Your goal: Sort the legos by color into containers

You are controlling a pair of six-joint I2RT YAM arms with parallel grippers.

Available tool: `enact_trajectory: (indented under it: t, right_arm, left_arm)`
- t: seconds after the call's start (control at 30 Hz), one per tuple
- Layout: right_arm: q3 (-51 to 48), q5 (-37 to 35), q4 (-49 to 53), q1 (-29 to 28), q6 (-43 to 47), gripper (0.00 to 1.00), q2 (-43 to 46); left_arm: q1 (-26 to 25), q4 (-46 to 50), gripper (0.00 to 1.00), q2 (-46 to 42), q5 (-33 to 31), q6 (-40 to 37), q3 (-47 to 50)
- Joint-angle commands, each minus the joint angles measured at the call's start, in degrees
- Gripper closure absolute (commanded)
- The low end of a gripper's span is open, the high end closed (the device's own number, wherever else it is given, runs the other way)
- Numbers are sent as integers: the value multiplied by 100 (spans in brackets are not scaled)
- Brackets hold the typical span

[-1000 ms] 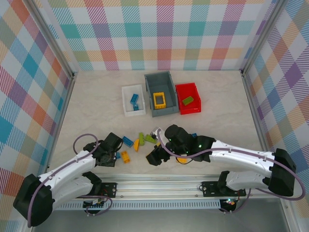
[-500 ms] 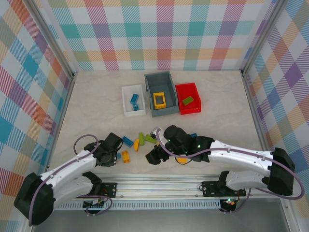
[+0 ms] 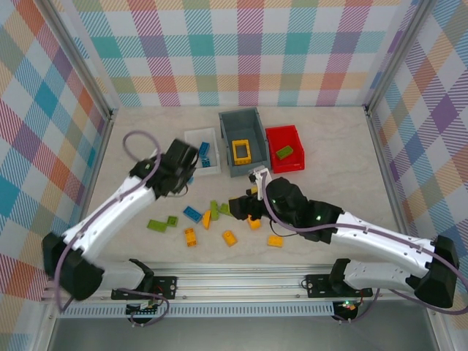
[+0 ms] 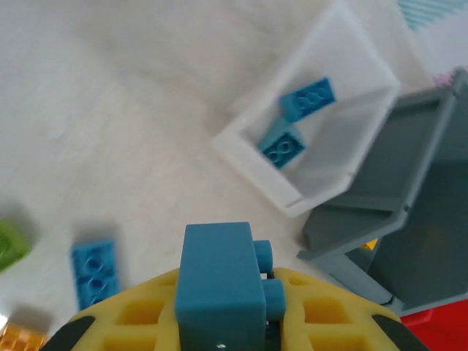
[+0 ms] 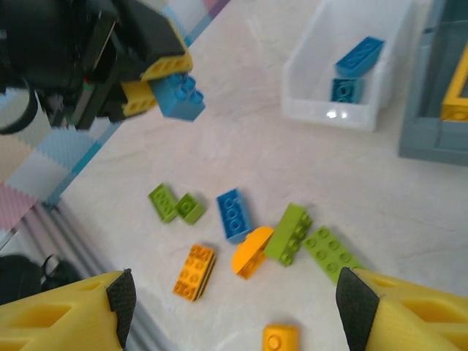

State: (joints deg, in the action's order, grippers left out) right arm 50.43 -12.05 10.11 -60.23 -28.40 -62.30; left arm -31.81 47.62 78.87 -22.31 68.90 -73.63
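Left tool (image 4: 219, 322) pinching blue brick (image 4: 219, 281) near white tray (image 4: 252, 172): bring it over tray's middle, above the two blue bricks (image 4: 307, 99), before release; right tool (image 5: 234, 300) spread, empty.

Marbled table (image 3: 329, 146) with white tray (image 3: 203, 172), grey bin (image 3: 226, 142), red bin (image 3: 275, 161), loose legos (image 3: 192, 213)

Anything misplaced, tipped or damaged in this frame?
Nothing stands out. The white tray holds only blue bricks, the grey bin the yellow frame, the red bin a green brick. All three stand upright; the left gripper grips a blue brick.
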Motion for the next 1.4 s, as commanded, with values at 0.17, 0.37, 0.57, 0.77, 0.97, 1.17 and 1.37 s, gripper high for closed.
enact_trajectory:
  t: [0.17, 0.37, 0.57, 0.77, 0.97, 1.17, 1.37]
  right_arm:
    - [342, 71, -248, 505, -360, 25, -300]
    - [154, 331, -386, 711, -541, 25, -335]
    - [55, 331, -306, 764, -637, 25, -327]
    - [79, -132, 457, 880, -1070, 24, -348]
    - [95, -810, 2169, 965, -2206, 25, -284]
    - [-102, -513, 3471, 987, -3283, 24, -474]
    - [-398, 519, 3527, 880, -3239, 16, -1025]
  left_arm:
    - [678, 220, 89, 2814, -217, -2967, -2395]
    - [895, 249, 86, 3935, 58, -3516, -3331]
    - [922, 341, 84, 4422, -11, -3621, -3465]
    - [922, 242, 64, 4346, 145, -3578, -3242]
    - [896, 182, 53, 3888, 297, -3555, -3182]
    - [823, 283, 50, 3114, 313, -3398, -3075]
    - [209, -166, 37, 1421, 690, -3254, -1841]
